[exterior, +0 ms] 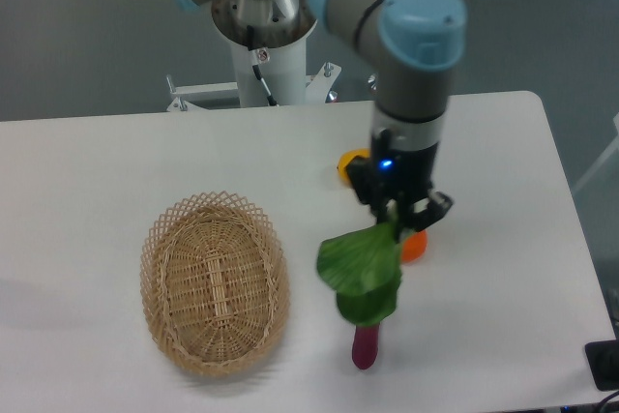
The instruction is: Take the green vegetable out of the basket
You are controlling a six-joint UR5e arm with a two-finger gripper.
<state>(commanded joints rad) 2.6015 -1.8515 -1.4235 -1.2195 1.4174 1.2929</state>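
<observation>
The green vegetable (364, 274) hangs in the air right of the basket, its broad dark leaves drooping down. My gripper (396, 222) is shut on its stem end, which is hidden between the fingers. The oval wicker basket (214, 282) lies on the white table at the lower left with nothing in it. The hanging leaves cover the top of a purple sweet potato (366, 346).
An orange (416, 246) sits just behind the gripper, mostly covered by it. A yellow mango (347, 163) peeks out from behind the arm's wrist. The robot's base (261, 55) stands at the table's far edge.
</observation>
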